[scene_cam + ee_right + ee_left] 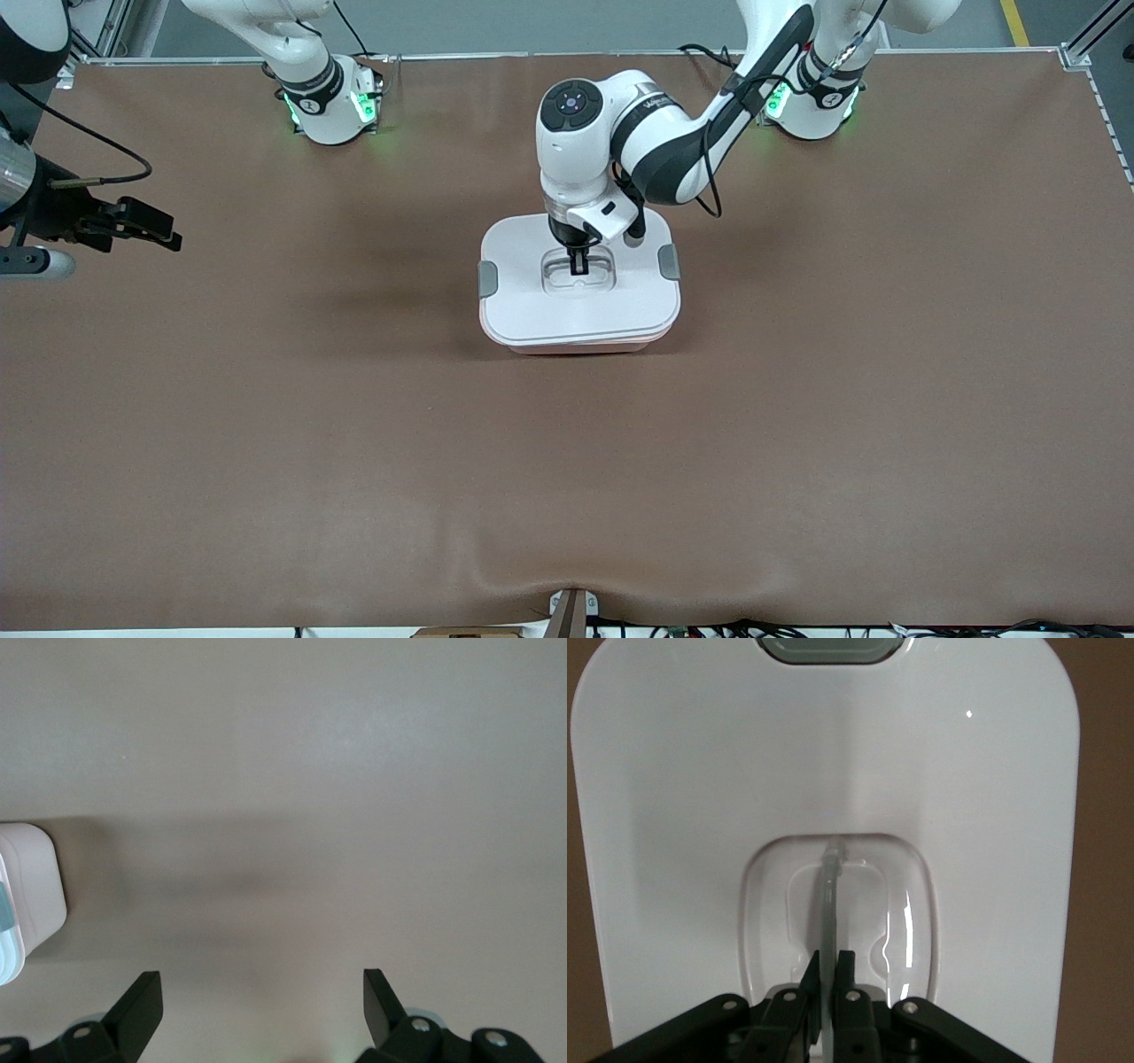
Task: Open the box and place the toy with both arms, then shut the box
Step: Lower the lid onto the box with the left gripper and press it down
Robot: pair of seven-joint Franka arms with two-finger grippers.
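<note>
Box (580, 306) sits mid-table, lidded — left gripper (578, 263) pinches its clear handle (830, 895); right gripper (263, 1005) waits agape.

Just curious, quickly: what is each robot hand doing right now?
Left gripper: shut on the clear recessed handle of the white box lid.
Right gripper: open, empty, waiting over bare table.

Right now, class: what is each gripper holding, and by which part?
Left gripper: the box lid's clear handle, pinched. Right gripper: nothing, open over bare table.

brown table cover (266, 425), slightly rippled at the near edge
</note>
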